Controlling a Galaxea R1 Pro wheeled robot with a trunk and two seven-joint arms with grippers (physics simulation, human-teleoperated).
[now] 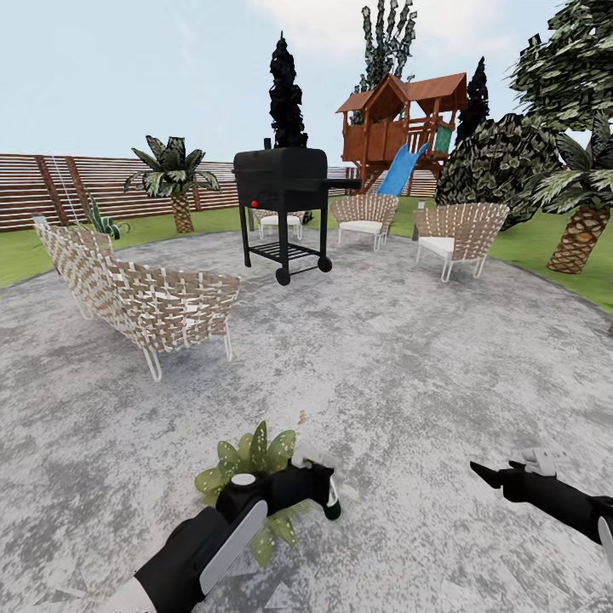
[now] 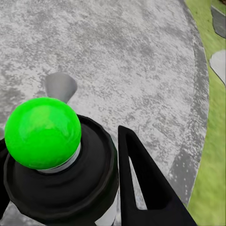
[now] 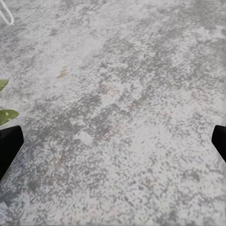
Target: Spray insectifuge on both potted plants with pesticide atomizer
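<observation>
L gripper (image 1: 317, 487) fingers clamped on pesticide atomizer (image 1: 328, 492), held right beside potted plant (image 1: 249, 464) on its right; R gripper (image 1: 485, 473) fingers apart, farther right.

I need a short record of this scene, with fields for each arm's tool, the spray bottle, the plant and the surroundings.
left tool: shut on the dark spray bottle with bright green ball-shaped top
right tool: open, holding nothing
plant: small green speckled-leaf potted plant on the mottled grey paved patio, just beyond the left tool
bottle position: held close over the plant
surroundings: black wheeled barbecue grill, woven wicker seats, brown slatted wooden fence
</observation>
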